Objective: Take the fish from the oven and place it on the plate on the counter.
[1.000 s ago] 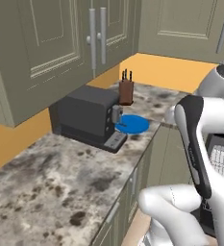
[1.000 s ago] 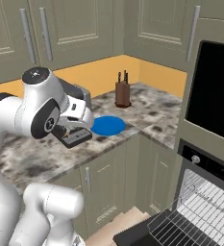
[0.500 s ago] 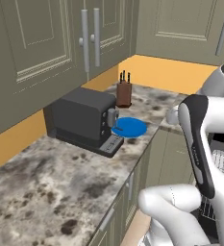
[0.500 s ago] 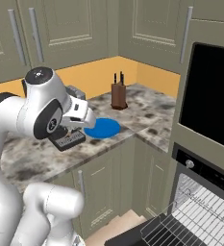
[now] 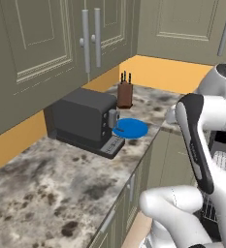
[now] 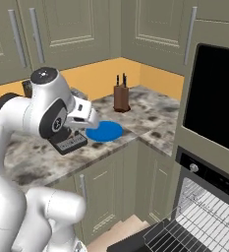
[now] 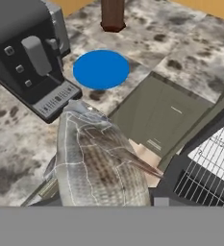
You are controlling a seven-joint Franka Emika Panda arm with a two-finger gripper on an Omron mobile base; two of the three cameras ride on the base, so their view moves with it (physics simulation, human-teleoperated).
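Holding one fish (image 7: 96,163), the jaws stand wide apart around it above the worktop (image 7: 190,43) edge. One blue plate (image 7: 101,69) lies bare on the worktop, between one coffee machine (image 7: 24,53) and one knife block (image 7: 113,14). One oven (image 6: 209,197) stands open, its wire rack (image 6: 204,221) pulled out.

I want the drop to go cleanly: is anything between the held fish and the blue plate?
Nothing visible does. The fish is held above the counter edge; the plate lies bare ahead, the coffee machine beside it.
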